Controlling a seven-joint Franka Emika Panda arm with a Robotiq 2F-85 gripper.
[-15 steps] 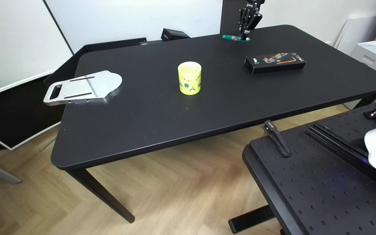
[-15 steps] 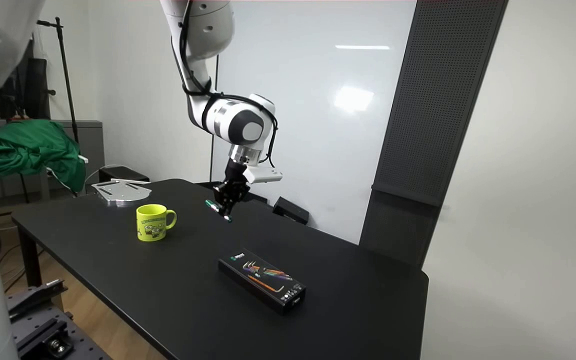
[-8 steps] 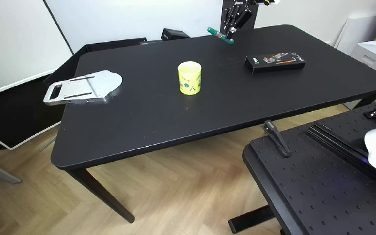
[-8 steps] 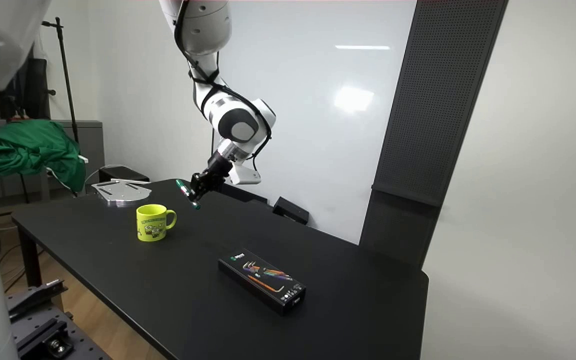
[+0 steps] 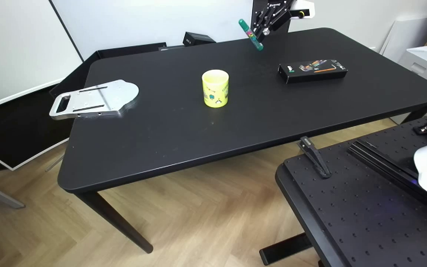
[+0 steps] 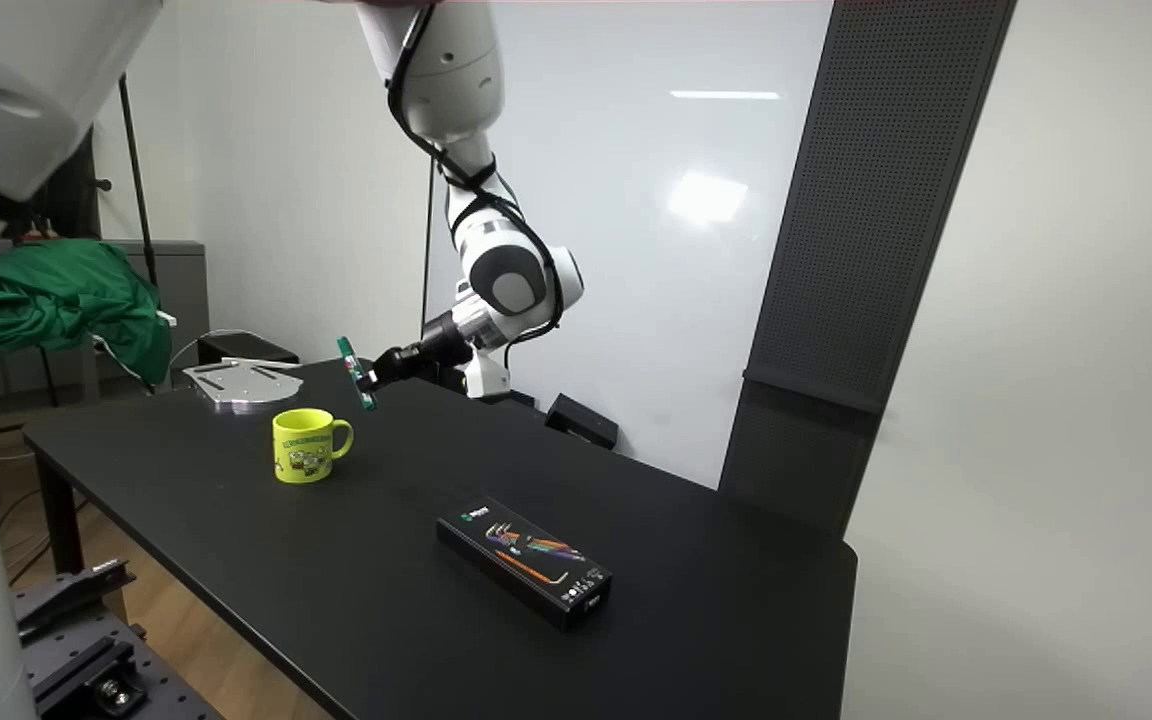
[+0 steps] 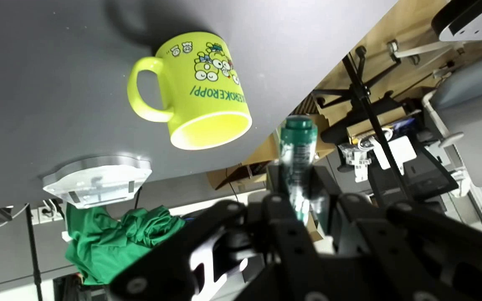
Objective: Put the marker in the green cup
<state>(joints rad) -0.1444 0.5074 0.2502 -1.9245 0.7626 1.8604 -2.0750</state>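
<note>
Marker [image 5: 251, 35] has tipped steeper, pinched crosswise in the claw [image 7: 298, 186].

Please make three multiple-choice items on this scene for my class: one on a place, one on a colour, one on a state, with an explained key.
1. Where on the table does the cup stand?
A. Between the metal plate and the black box
B. On the black box
C. On the metal plate

2. What colour are the ends of the marker?
A. Red
B. Orange
C. Green

3. What state is the hand in?
A. Open, holding nothing
B. Closed on the marker
C. Closed on the cup

Key:
1. A: an exterior view shows the metal plate at picture left of it, the black box at picture right.
2. C: both ends show green in both exterior views.
3. B: the wrist view shows the marker pinched in it.
</note>
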